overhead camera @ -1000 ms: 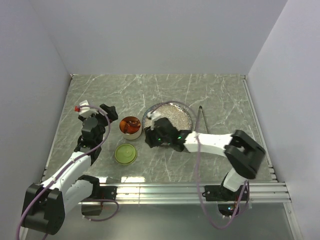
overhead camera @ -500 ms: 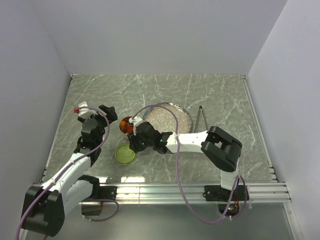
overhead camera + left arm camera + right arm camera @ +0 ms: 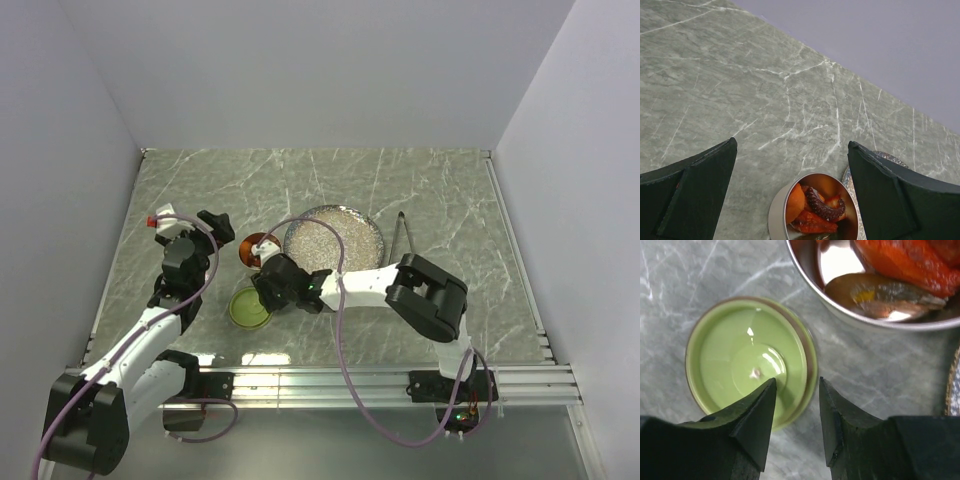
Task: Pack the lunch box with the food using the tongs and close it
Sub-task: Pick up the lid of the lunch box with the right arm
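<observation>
The lunch box, a small steel tin, stands open left of the plate, its near side hidden by my right arm. Inside it lies the food: orange chunks and a dark curled strip, also seen in the left wrist view. The green lid lies flat on the table in front of the tin. My right gripper hangs open over the lid's right rim, one finger above the lid, the other above the table. My left gripper is wide open just left of the tin. The tongs lie right of the plate.
The speckled grey plate sits behind my right arm, touching the tin's right side. The right arm's forearm stretches across the table in front of the plate. Grey walls close in the marble table on three sides.
My right arm has swung left from the plate's near edge to above the green lid, and its jaws have narrowed a little. The left arm has stayed still.
</observation>
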`<state>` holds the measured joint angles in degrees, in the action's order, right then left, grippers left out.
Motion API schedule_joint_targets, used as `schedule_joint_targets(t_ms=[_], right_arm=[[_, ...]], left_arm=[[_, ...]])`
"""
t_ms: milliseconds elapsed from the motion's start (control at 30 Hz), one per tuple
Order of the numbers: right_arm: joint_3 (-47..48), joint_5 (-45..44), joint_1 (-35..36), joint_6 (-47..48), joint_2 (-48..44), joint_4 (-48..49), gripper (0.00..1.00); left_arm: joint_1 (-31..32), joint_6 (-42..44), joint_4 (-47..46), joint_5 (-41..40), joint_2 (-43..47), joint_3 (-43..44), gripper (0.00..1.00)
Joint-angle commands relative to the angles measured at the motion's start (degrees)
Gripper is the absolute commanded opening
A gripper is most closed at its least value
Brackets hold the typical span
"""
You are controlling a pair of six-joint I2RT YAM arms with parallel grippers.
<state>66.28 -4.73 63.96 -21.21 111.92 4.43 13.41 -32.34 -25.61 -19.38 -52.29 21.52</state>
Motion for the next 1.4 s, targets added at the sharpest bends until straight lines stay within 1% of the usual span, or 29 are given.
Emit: schedule_joint_targets(t_ms=[0,133,233,433,700,767,800,867,933,967,1033,1233,1367], right_arm=[[3.41,-3.61,0.72,-1.11,1.9,-1.61,0.47],[4.47,-4.49,0.81,-1.73,4.18,-3.19,0.44],[5.52,-4.76,0.72,-2.08,5.24,-4.16,0.36],[5.09,-7.66,0.72,-2.25,4.8,-6.27,0.36],[5.17,-8.63,0.81,-2.78,5.15,-8.2,0.36],[4.56,-7.67,0.72,-2.69,5.33,-7.77,0.34],[4.38,-7.4,0.81,-2.69,5.76,-7.5,0.33],[5.0,-6.87,0.72,-2.61,6.47,-7.76,0.24],[5.79,-6.43,0.81,-2.52,7.44,-8.38,0.04],[5.96,-6.34,0.9,-2.34,7.52,-8.47,0.02],[5.62,-6.17,0.9,-2.17,7.18,-8.64,0.0],[2.98,-8.01,1.16,-1.46,3.05,-8.47,0.0],[0.35,-10.03,1.78,-0.5,-2.56,-9.61,0.0]], left_arm=[[-0.31,-0.53,-2.17,0.22,1.32,-0.69,0.99],[-0.31,-0.45,-2.17,0.13,1.58,-0.78,0.99],[-0.23,-0.45,-2.17,0.22,1.75,-0.86,1.0],[-0.23,-0.45,-2.17,0.22,2.11,-0.95,0.99],[-0.31,-0.45,-2.08,0.3,2.11,-0.86,0.99],[-0.31,-0.53,-2.08,0.3,2.2,-0.95,0.99],[-0.31,-0.45,-2.17,0.22,2.28,-0.95,0.99],[-0.31,-0.45,-2.08,0.3,2.2,-0.95,0.99],[-0.23,-0.45,-2.08,0.22,2.28,-0.95,0.99],[-0.31,-0.45,-2.08,0.3,2.37,-0.95,0.99],[-0.23,-0.53,-2.08,0.39,2.54,-1.04,1.0],[-0.23,-0.53,-1.82,0.39,2.72,-1.04,0.99],[-0.23,-0.71,-1.55,0.3,3.42,-1.21,1.0]])
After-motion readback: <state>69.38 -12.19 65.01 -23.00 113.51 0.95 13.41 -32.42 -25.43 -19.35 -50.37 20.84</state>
